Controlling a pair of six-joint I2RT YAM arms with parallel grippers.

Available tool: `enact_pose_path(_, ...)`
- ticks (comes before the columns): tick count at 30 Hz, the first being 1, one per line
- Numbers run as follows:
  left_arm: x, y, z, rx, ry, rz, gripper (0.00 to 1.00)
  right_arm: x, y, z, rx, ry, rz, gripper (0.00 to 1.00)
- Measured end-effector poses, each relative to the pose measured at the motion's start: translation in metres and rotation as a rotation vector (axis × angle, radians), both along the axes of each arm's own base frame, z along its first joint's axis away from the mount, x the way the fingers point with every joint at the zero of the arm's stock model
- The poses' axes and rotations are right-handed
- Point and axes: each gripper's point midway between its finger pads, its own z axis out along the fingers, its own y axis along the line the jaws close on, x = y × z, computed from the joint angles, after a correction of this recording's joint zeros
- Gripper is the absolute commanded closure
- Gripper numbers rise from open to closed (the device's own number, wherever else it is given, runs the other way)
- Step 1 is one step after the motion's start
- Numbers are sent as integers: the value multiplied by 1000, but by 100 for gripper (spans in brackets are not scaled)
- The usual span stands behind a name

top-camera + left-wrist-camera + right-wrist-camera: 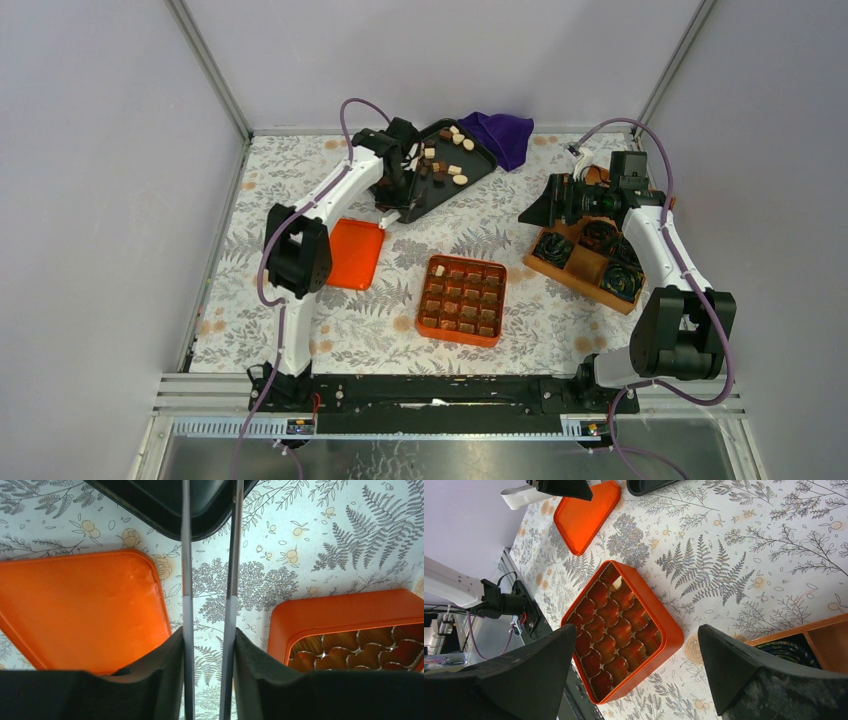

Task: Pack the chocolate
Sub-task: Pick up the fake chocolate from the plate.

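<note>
Fingers: left gripper [208, 650] clamped on tweezers [187, 555] | right gripper [635, 630] apart | orange lid [85, 610], orange box [340, 612] flank tweezers

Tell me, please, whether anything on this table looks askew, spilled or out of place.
Nothing is spilled or damaged. The black tray sits askew on the table, its chocolate scattered loosely, and a purple cloth lies crumpled beside it.

purple cloth [498, 135] bunched beyond and to the right of the left gripper [209, 645]. orange lid [85, 615] flat, below and left of that gripper. thin metal tweezers [187, 580] pinched between its pads. wooden compartment box [829, 650] just beside the right gripper [635, 632], dark crinkled rolls [622, 281] sitting in its cells. fern-print tablecloth [560, 335] spread beneath everything.
</note>
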Motion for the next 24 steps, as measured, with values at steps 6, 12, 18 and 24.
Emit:
enact_pose_path(6,0,-1,2,1,-1,-1,93,0,0,0,0,0,0,0)
enact_pose_path(12,3,-1,7,5,-18,4,99,0,0,0,0,0,0,0)
enact_pose_path(18,4,0,10,6,-26,12,100,0,0,-1,0,2,0,0)
enact_pose_path(24,3,0,28,-14,-66,16,100,0,0,-1,0,2,0,0)
